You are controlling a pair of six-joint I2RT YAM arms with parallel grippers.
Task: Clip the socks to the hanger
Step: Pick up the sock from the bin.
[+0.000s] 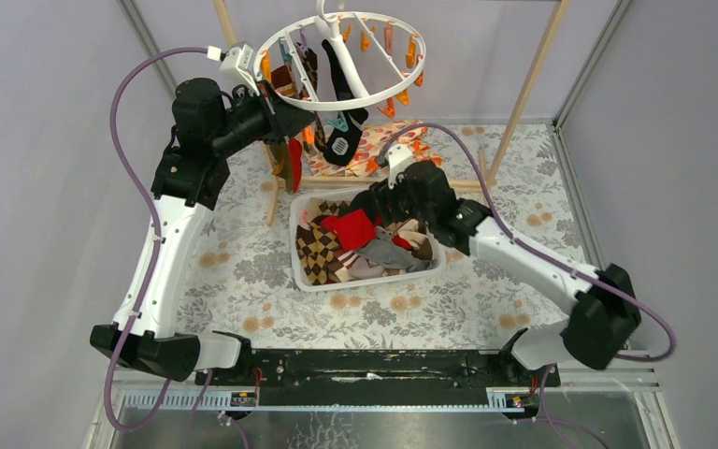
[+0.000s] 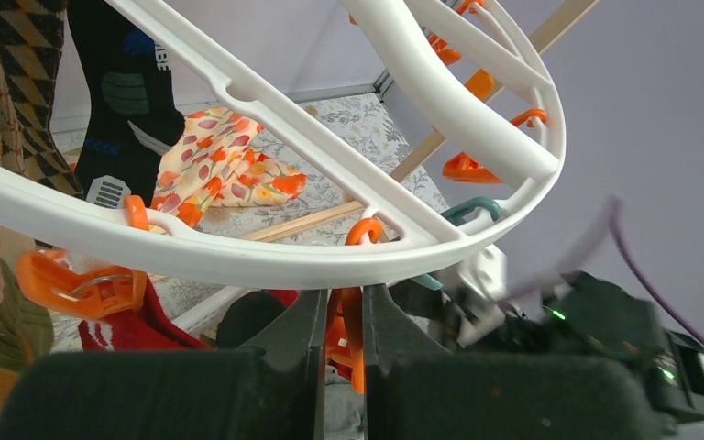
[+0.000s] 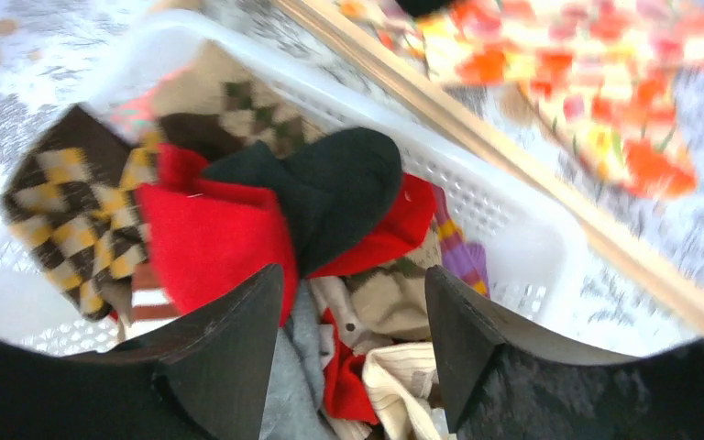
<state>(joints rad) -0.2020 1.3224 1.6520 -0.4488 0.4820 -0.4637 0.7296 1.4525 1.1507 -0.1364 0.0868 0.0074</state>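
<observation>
Your left fingers (image 2: 312, 321) pinched almost closed on an orange clip (image 2: 344, 335) under the hanger (image 2: 238, 261), grip hidden from top view, your right fingers (image 3: 238, 330) wide apart, holding nothing, above blurred socks (image 3: 211, 238) in the basket (image 3: 522, 247)

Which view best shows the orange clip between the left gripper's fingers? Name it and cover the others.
Left wrist: the orange clip sits close and centred between the fingers of the left gripper, under the hanger ring. Top external leaves it too small to pick out. Right wrist looks into the basket of socks.
</observation>
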